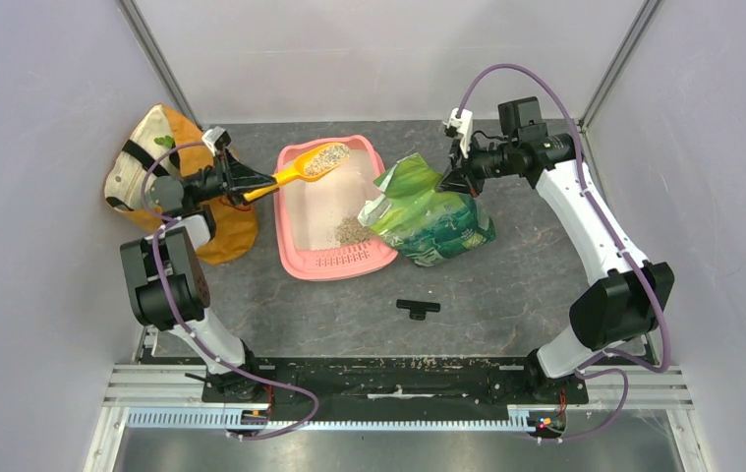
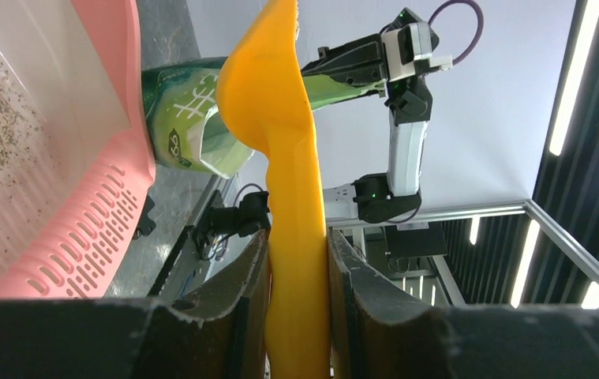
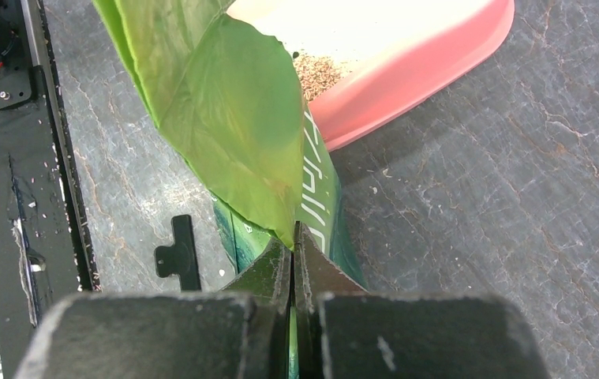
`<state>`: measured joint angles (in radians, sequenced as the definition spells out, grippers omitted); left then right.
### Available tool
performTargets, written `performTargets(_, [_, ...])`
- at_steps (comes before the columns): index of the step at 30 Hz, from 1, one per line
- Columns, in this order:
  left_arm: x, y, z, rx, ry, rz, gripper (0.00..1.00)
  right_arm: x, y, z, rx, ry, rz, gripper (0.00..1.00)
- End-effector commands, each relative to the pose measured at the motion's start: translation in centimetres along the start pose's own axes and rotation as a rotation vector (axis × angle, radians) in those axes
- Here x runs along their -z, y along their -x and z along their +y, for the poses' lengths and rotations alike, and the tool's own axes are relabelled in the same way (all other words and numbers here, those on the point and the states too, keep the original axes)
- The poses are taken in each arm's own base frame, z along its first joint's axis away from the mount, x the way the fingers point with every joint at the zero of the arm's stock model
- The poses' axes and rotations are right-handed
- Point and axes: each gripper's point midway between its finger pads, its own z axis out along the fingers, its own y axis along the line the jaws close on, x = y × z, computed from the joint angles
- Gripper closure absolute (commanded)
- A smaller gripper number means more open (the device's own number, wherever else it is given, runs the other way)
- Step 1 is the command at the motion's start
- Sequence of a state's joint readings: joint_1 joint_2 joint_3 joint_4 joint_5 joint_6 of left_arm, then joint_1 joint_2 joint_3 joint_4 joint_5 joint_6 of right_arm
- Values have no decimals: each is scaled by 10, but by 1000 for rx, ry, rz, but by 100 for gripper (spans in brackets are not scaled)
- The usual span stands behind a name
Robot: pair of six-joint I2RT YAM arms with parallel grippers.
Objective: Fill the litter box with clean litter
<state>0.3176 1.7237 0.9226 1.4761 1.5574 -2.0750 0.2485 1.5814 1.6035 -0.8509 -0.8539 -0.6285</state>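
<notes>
Left fingers [image 2: 250, 272] clamped on handle of orange scoop [image 1: 305, 169]. Scoop loaded with litter [image 1: 326, 157], held over far end of pink litter box [image 1: 341, 260]. Right fingers [image 3: 276, 268] pinched together on top edge of green bag [image 1: 428, 221]; bag stands just beside box's right side. Box on desk [image 1: 506, 285] between arms. Small litter pile [image 1: 351, 231] inside near slotted end. Tan fabric bag [image 1: 216, 236] left of box.

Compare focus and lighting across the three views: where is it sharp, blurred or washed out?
Top external: even light, litter box sharp, faint shadows. Left wrist: left end effector and scoop soft up close, strip lights glaring at right. Right wrist: litter box interior washed out behind the bag, table sharp.
</notes>
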Motion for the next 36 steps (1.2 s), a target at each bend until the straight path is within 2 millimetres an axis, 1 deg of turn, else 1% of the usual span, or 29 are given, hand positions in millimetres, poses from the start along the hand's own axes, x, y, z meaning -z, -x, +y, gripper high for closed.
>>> performTargets(1, [6, 13, -49, 169, -56, -85, 98, 10, 35, 1, 86, -25, -56, 100])
performTargets(3, [10, 21, -64, 134, -81, -120, 98, 10, 35, 1, 87, -29, -54, 100])
performTargets(5, [10, 26, -75, 118, -101, -137, 98, 10, 34, 2, 84, -28, -50, 100])
performTargets(6, [10, 27, -76, 127, -105, -138, 98, 10, 34, 2, 83, -28, -48, 100])
performTargets(7, [9, 27, -75, 140, -100, -135, 98, 10, 34, 2, 81, -26, -46, 100])
performTargets(12, [10, 30, -54, 240, -97, -153, 98, 9, 34, 3, 77, -25, -28, 100])
performTargets(14, [10, 30, -51, 248, -98, -168, 98, 9, 34, 3, 79, -22, -18, 100])
performTargets(17, [12, 40, -49, 259, -79, -233, 98, 9, 33, 5, 78, -23, -5, 100])
performTargets(18, [12, 43, -47, 231, -55, -262, 98, 9, 33, 5, 78, -24, -3, 100])
performTargets(19, [13, 48, -36, 285, -4, -305, 98, 9, 33, 6, 76, -25, -1, 100])
performTargets(20, [14, 48, -30, 207, 84, -332, 98, 9, 33, 7, 76, -26, 1, 100])
performTargets(21, [16, 42, -16, 242, 195, -344, 98, 10, 33, 7, 76, -26, 2, 100])
performTargets(22, [17, 35, -14, 179, 271, -314, 98, 10, 32, 8, 73, -27, 7, 100])
performTargets(25, [19, 36, -9, 172, 254, -290, 98, 10, 31, 8, 73, -24, 9, 100])
performTargets(28, [18, 27, -4, 116, 259, -269, 98, 8, 31, 8, 73, -19, 5, 100])
performTargets(32, [20, 4, 11, 23, 305, -198, 98, 6, 29, 7, 77, -17, 8, 100])
performTargets(36, [24, -22, 37, 27, 377, -127, 98, 7, 30, 8, 81, -12, 4, 100])
